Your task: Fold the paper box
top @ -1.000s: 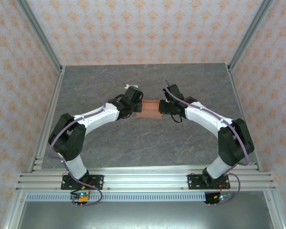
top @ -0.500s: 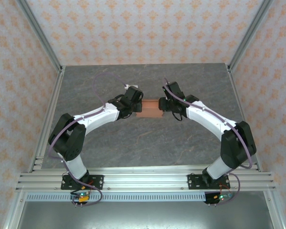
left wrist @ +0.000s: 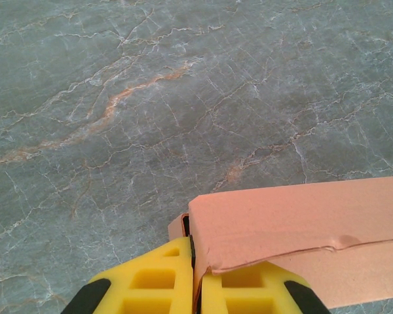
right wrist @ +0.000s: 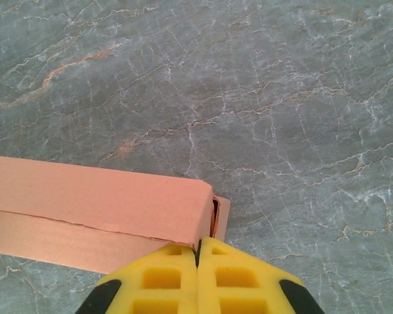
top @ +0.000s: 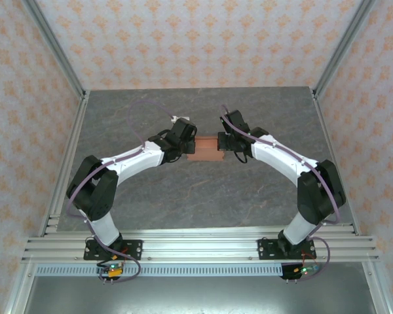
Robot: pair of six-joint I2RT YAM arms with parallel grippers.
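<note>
— What is left?
— The box (top: pixel 204 148), centre frame, is formed; one long seam (left wrist: pixel 301 252) is judged unclosed. Its end is pinched by the left gripper (left wrist: pixel 195 265); the right gripper's (right wrist: pixel 198 255) jaws are pressed together

Middle of the table (top: pixel 183 190), a little toward the far side, sits the paper box (top: pixel 204 148), lying lengthwise left to right. The left gripper (top: pixel 187 145) is at its left end, pinched on that edge, and the right gripper (top: pixel 221 144) is at its right end, fingers pressed together just beside the corner. So the box sits between the two. Both arms curve in from bases at the near edge, well apart.
</note>
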